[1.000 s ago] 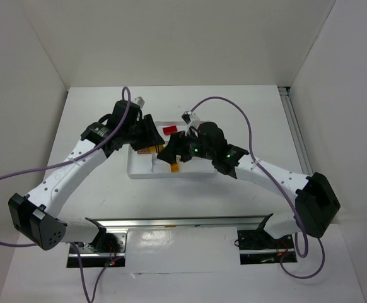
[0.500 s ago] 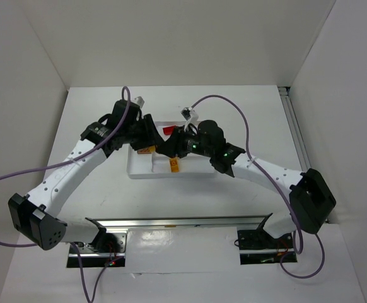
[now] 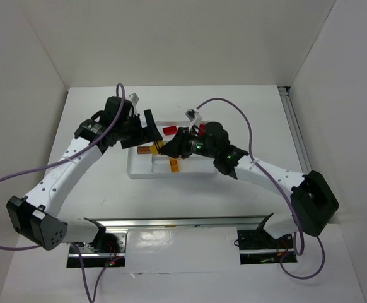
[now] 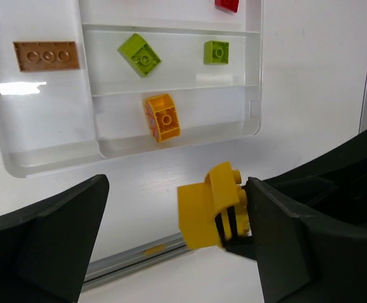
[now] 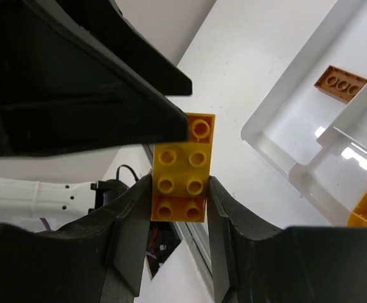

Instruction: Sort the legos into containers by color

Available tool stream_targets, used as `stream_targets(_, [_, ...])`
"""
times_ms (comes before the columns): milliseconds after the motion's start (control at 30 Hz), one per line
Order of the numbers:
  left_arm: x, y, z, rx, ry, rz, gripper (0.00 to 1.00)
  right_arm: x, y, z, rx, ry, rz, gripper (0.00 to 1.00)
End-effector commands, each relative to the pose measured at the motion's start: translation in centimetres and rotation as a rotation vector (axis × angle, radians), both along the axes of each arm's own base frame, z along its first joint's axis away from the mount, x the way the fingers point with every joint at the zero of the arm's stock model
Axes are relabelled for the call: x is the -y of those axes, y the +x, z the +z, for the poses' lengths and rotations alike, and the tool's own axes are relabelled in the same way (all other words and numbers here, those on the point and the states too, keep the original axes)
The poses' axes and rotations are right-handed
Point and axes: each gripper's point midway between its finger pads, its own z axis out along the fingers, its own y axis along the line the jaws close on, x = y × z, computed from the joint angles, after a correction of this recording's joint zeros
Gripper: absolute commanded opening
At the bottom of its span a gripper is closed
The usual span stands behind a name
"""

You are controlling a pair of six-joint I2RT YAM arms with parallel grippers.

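A yellow lego (image 5: 180, 169) is clamped between my right gripper's (image 5: 178, 205) fingers, studs facing the right wrist camera. The same lego (image 4: 209, 211) hangs between the wide-open jaws of my left gripper (image 4: 176, 205), close against its right finger (image 4: 309, 240). Both grippers, left (image 3: 147, 134) and right (image 3: 160, 149), meet over the left end of the white tray (image 3: 133, 173). In the tray lie a brownish-orange flat lego (image 4: 46, 55), two lime green legos (image 4: 139, 54) (image 4: 216, 52), a yellow-orange lego (image 4: 161, 117) and two red legos (image 3: 169, 129).
The tray's low walls (image 4: 171, 91) split it into long narrow sections beside one tall section. An aluminium rail (image 3: 177, 221) runs along the near edge between the arm bases. White walls enclose the table on three sides.
My left gripper has opened wide, let go of the yellow lego and drawn back a little. The right gripper has shut on that lego.
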Motion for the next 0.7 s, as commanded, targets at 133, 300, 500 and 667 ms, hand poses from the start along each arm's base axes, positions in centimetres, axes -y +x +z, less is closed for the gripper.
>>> stream_targets(133, [-2.4, -0.3, 4.5, 0.196, -0.059, -0.094, 0.89, 5.0, -0.2, 3.0, 0.046, 0.08, 0.003, 0.03])
stream_targets(300, [2.4, -3.1, 7.1, 0.332, -0.326, -0.401, 0.89, 8.3, -0.1, 5.8, 0.028, 0.218, 0.062, 0.03])
stream_targets(500, [5.4, -5.4, 5.7, 0.302, -0.567, -0.606, 0.92, 8.4, -1.6, 7.5, 0.037, 0.269, 0.165, 0.03])
stream_targets(667, [6.6, -5.2, 5.5, 0.364, -0.655, -0.679, 0.89, 8.4, -2.5, 8.8, 0.042, 0.309, 0.207, 0.03])
